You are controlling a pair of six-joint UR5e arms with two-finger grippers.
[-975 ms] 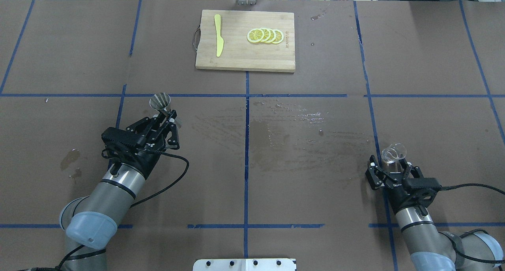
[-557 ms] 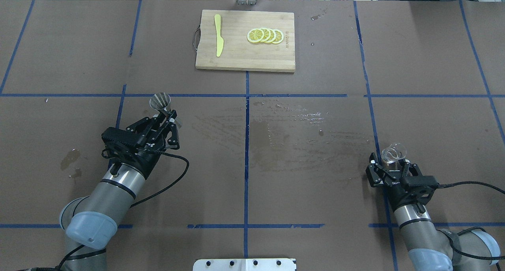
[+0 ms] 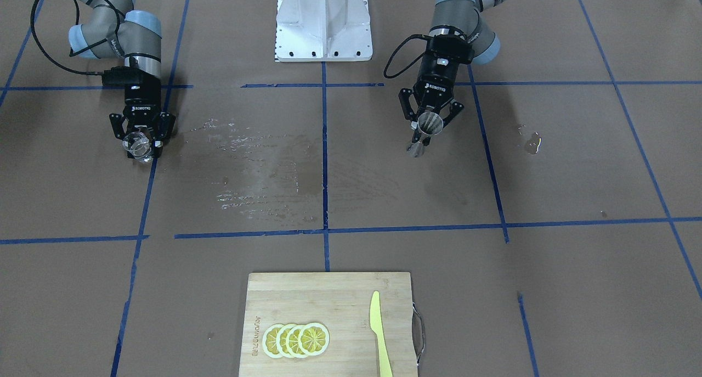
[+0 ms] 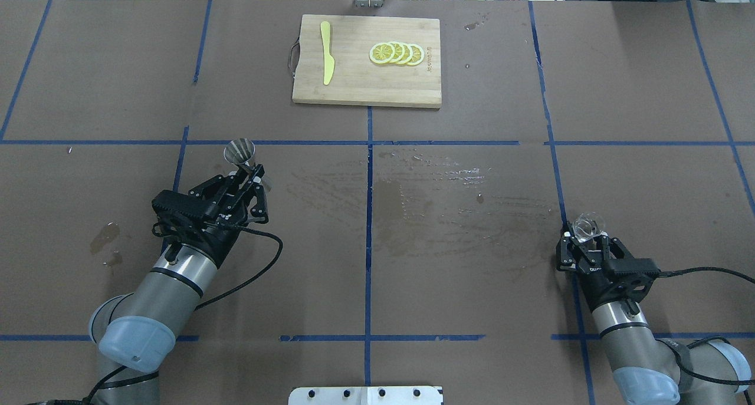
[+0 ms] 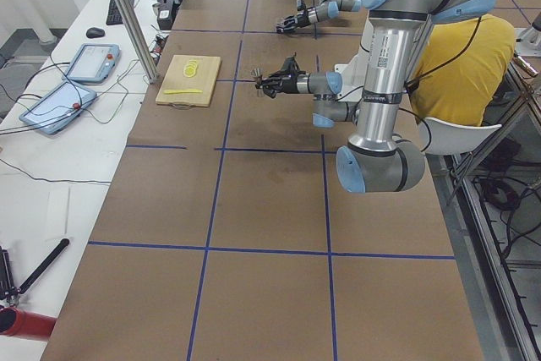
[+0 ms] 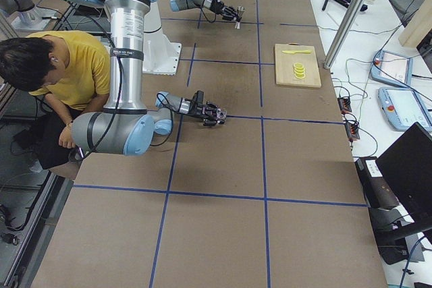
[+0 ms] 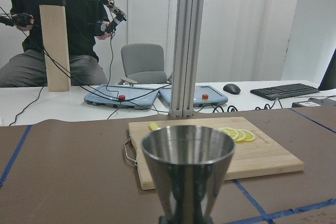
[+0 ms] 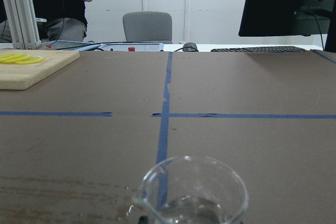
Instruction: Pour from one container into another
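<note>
Left gripper (image 4: 250, 175) clamps the jigger (image 4: 239, 151) upright, mouth clear beyond its fingertips, presumably to receive; right gripper (image 4: 585, 237), well apart, closes on the tumbler (image 4: 584, 226) between its fingers, level, keeping liquid in.

Tumbler (image 3: 137, 144) and jigger (image 3: 427, 129), well apart
</note>
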